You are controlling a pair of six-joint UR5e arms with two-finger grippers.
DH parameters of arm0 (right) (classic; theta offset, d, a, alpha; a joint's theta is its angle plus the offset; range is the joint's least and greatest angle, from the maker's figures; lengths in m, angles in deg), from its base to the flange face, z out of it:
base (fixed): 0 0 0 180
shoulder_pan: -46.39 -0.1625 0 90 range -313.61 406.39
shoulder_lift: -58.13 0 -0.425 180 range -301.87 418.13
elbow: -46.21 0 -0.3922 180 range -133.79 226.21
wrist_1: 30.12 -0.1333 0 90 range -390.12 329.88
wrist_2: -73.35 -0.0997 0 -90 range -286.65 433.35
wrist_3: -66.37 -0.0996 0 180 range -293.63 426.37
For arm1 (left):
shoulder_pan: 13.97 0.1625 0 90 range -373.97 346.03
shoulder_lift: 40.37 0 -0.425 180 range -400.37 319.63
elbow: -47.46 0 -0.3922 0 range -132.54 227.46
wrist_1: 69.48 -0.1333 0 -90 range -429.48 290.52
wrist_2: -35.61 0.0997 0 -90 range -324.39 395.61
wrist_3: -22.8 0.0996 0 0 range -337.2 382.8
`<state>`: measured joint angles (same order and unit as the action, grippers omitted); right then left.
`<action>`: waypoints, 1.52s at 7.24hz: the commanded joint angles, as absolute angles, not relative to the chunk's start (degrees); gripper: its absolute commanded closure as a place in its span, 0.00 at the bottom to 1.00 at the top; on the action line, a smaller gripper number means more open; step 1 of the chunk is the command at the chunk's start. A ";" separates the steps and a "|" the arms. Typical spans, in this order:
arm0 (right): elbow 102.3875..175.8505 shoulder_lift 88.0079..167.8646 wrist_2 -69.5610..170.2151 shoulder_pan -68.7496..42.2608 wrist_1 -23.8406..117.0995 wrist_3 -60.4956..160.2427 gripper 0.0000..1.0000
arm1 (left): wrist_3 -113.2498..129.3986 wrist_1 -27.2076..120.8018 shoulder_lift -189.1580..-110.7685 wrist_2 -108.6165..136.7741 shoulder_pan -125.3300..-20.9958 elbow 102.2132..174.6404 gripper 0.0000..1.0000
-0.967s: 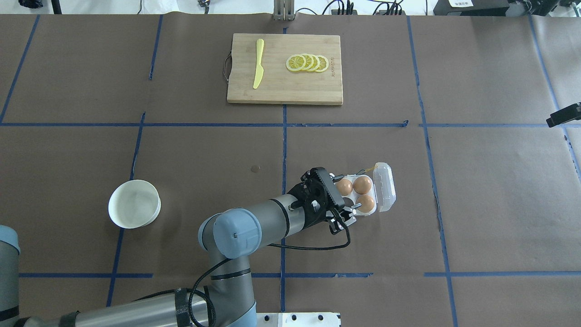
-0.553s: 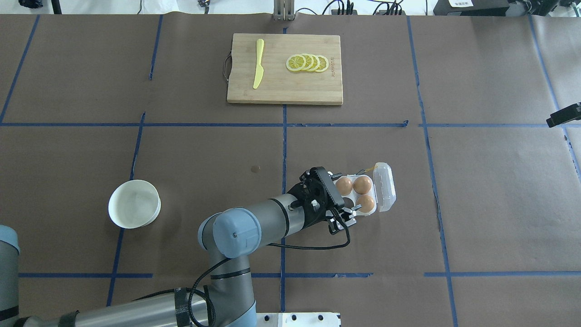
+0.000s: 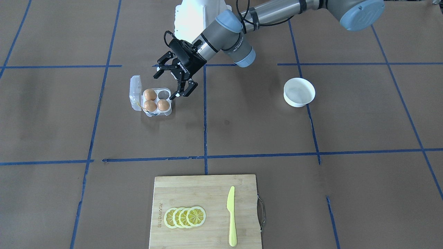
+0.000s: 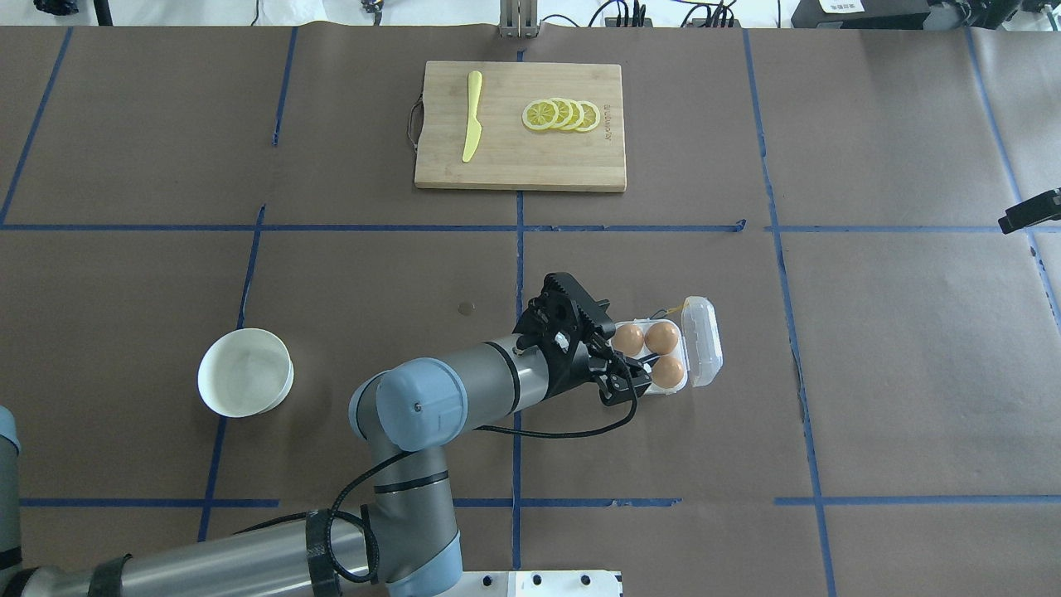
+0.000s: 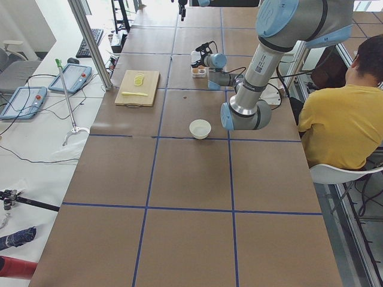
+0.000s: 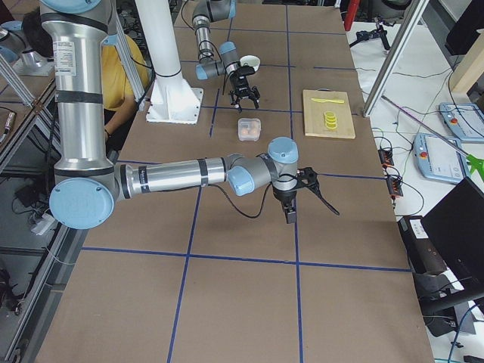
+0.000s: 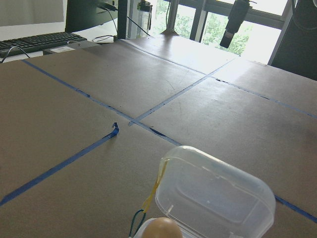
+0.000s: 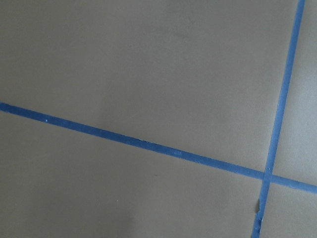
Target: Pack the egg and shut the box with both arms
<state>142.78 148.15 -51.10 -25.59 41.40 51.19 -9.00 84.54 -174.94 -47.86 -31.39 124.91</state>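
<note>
The clear box [image 3: 154, 112] stands open on the table, its lid [image 3: 135, 93] tipped back; it also shows in the overhead view [image 4: 681, 388]. Three like brown eggs [image 4: 661, 337] sit in three cups, so the egg is not distinguishable from the others; the fourth cup [image 3: 162, 92], nearest the robot, is empty. My left gripper [image 3: 171, 83] is open and empty, just above the box's near side, also in the overhead view [image 4: 628, 365]. The left wrist view shows the lid [image 7: 215, 198] and one egg top [image 7: 161, 228]. My right gripper [image 6: 293, 204] hovers far right of the box; open or shut I cannot tell.
An empty white bowl [image 4: 245, 371] stands left of the left arm. A wooden cutting board [image 4: 520, 166] with a yellow knife [image 4: 472, 116] and lemon slices [image 4: 561, 114] lies at the far side. Blue tape lines cross the brown table cover.
My left arm has drawn back a little to the left and its wrist has turned. The box and the three eggs have not moved.
</note>
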 commanded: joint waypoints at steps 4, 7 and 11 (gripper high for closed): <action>142.80 148.22 -51.19 -25.60 41.42 50.91 0.00 | -0.28 34.39 -164.24 -59.74 -48.80 152.88 0.00; 144.55 148.66 -51.63 -25.51 41.34 46.89 0.27 | 10.74 31.51 -152.03 -77.91 -68.94 154.60 0.00; 148.24 149.88 -58.99 -23.58 41.34 43.26 0.91 | 12.52 27.65 -140.59 -88.05 -85.75 143.62 0.00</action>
